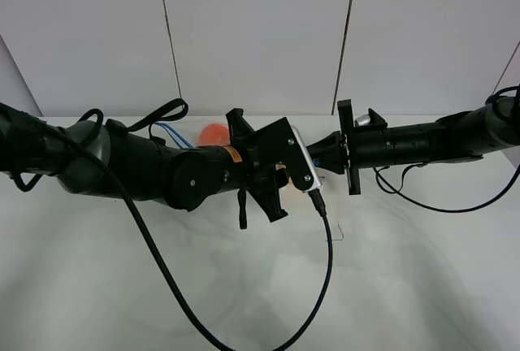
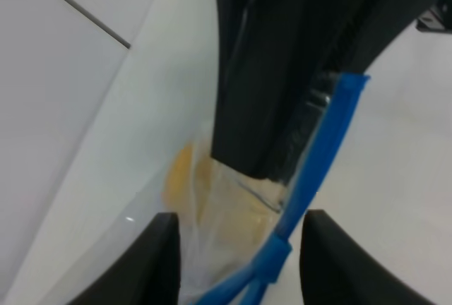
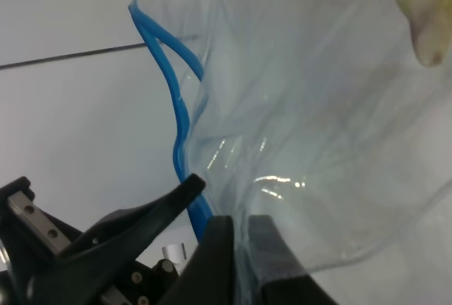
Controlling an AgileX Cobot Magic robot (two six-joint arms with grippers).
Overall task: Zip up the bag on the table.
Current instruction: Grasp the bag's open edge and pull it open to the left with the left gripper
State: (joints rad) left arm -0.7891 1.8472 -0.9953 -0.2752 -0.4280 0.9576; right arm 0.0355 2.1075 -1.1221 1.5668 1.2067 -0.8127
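The clear bag is mostly hidden under my left arm in the high view; its orange [image 1: 214, 134] and a loop of the blue zip strip [image 1: 173, 133] show behind the arm. In the left wrist view my left gripper [image 2: 240, 262] is open, with the blue zip strip [image 2: 321, 150] running between its fingertips [image 2: 161, 259] and the yellow pear [image 2: 189, 186] just beyond. My right gripper [image 3: 205, 238] is shut on the bag's [image 3: 318, 121] clear plastic beside the zip strip, facing the left gripper. The eggplant is hidden.
The white table [image 1: 406, 286] stretches wide on all sides of the bag. A black cable [image 1: 329, 245] from the left arm loops over the table's front. A grey panelled wall [image 1: 260, 34] stands behind the table.
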